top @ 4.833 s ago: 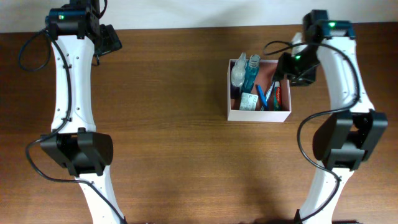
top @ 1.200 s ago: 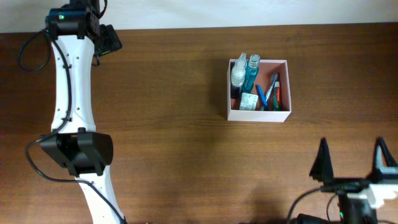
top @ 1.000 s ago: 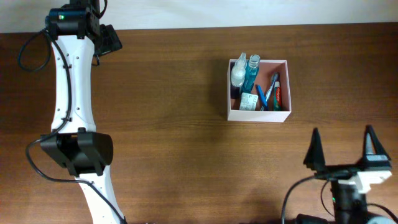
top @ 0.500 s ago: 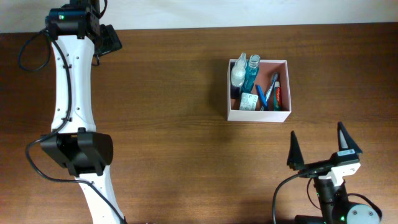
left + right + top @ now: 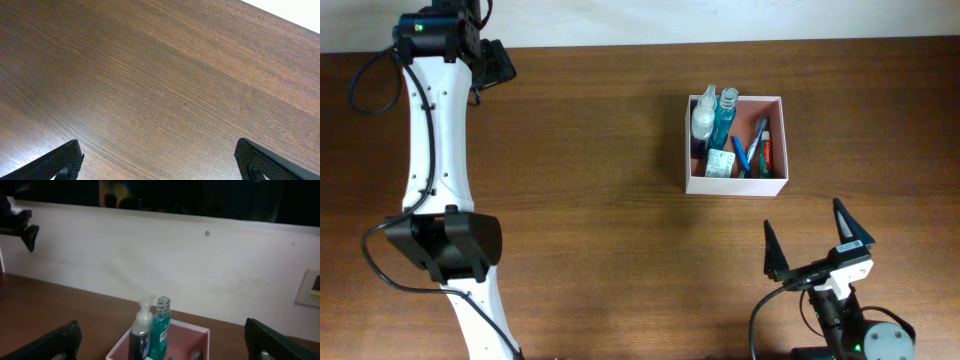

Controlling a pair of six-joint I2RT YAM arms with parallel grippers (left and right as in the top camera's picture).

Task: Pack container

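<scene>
Overhead, the container (image 5: 736,186) sits on the right half of the bench (image 5: 600,210), toward its far edge. It is a square open-top box with thin white walls and a pinkish-brown floor. A white spray bottle (image 5: 703,120) and a teal bottle (image 5: 725,118) stand side by side in its far-left corner. A small green-and-white packet (image 5: 721,163) lies just in front of them. To the right of the packet lie a blue pen-like stick (image 5: 742,157), a dark stick (image 5: 758,135) beside it, and a red-and-white tube (image 5: 769,152) close to the right wall (any print on them is too small to read).

Nearer than the container and a little to its right, the right end effector (image 5: 802,214) hangs at the near edge of the bench, well apart from the box. Its two black fingers (image 5: 773,255) are spread wide and empty. The right wrist view looks across at the box, with both bottles rising above its rim against a pale wall (image 5: 150,265). One finger shows at each lower corner of that view.

The left end effector (image 5: 160,162) is at the far-left corner of the bench, well apart from the container. The left wrist view shows its fingers spread just as wide over brown wood grain, gripping nothing. The white left arm (image 5: 432,140) runs along the left side of the bench.
</scene>
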